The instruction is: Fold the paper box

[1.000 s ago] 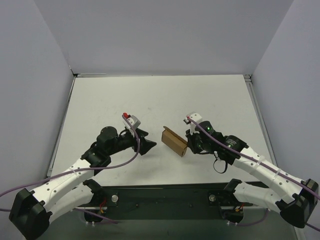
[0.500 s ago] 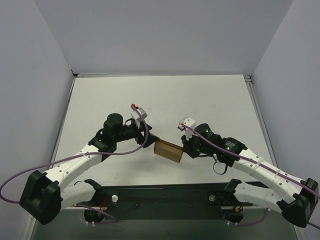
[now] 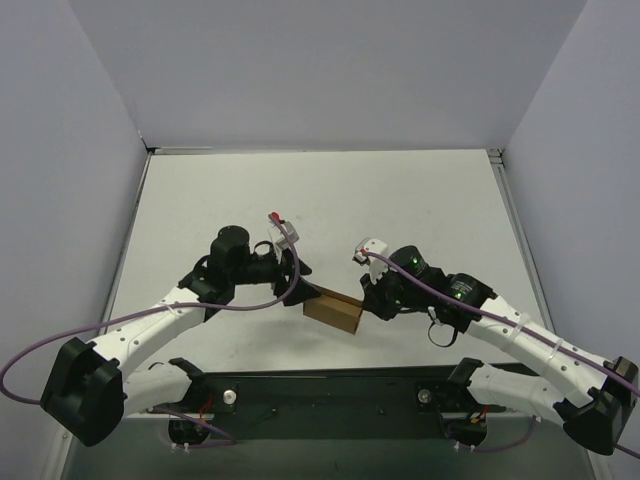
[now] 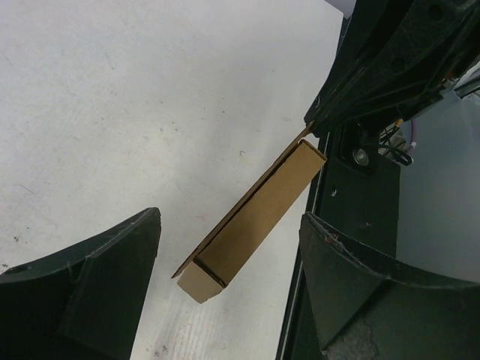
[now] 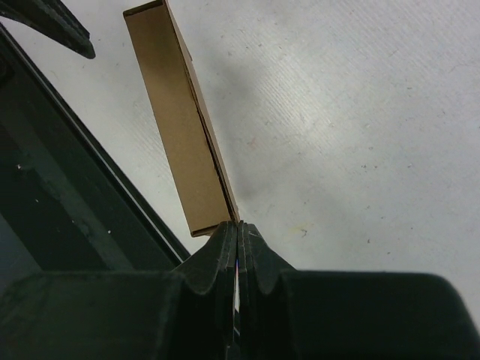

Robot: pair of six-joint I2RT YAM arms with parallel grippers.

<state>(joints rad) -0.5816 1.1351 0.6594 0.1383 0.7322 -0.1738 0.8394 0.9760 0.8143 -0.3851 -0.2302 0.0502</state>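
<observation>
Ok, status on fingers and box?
Right fingers shut on edge of paper box. Left fingers open, box's free end between them, no contact. Nothing in the way.

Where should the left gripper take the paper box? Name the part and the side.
Probably the free end of the paper box, pinched across its slim body, coming from the left. The right gripper is shut on a thin flap at the other end, and the open left gripper straddles the free end.
</observation>
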